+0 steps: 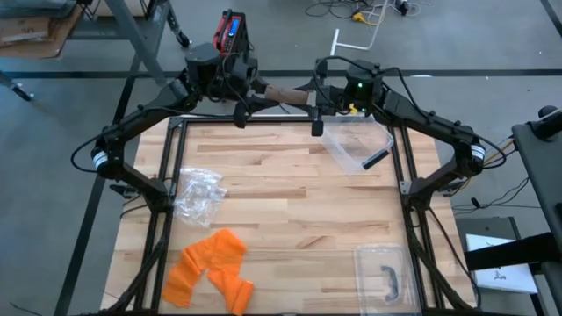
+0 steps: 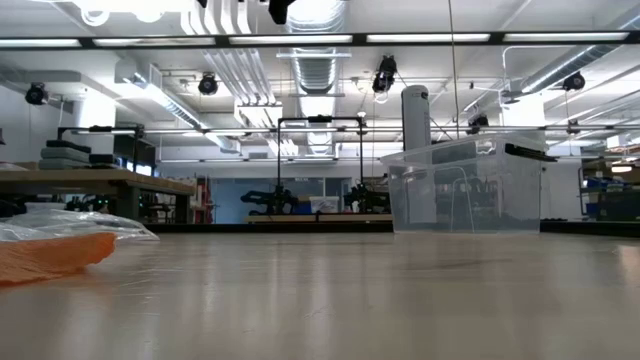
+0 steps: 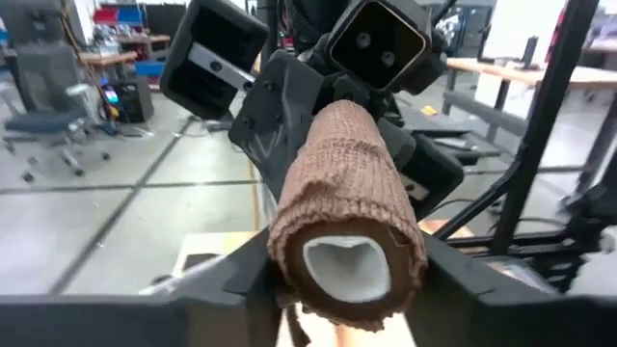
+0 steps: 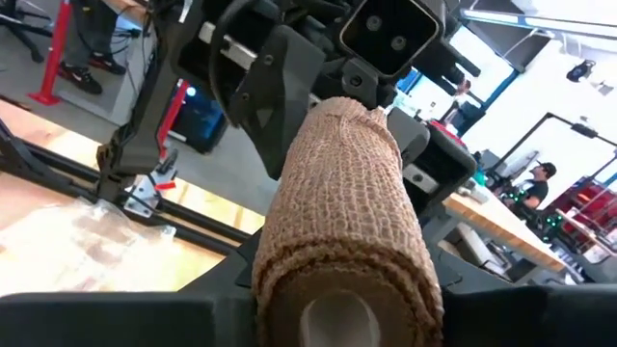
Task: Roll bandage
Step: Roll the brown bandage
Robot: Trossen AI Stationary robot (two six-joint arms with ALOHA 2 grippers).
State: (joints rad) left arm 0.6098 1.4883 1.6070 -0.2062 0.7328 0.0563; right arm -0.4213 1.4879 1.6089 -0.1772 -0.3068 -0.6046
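At the top centre, the bandage roll [image 1: 283, 93] lies lengthwise between the left gripper [image 1: 250, 90] and right gripper [image 1: 314, 95], each clamped on one end.

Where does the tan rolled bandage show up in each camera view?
High view: the tan rolled bandage lies level above the table's far edge, between left gripper and right gripper.
Low view: not in it.
Left wrist view: centre, end-on, pale core showing.
Right wrist view: centre, end-on.
Shared landmark: each wrist view faces the other arm's wrist camera beyond the roll.
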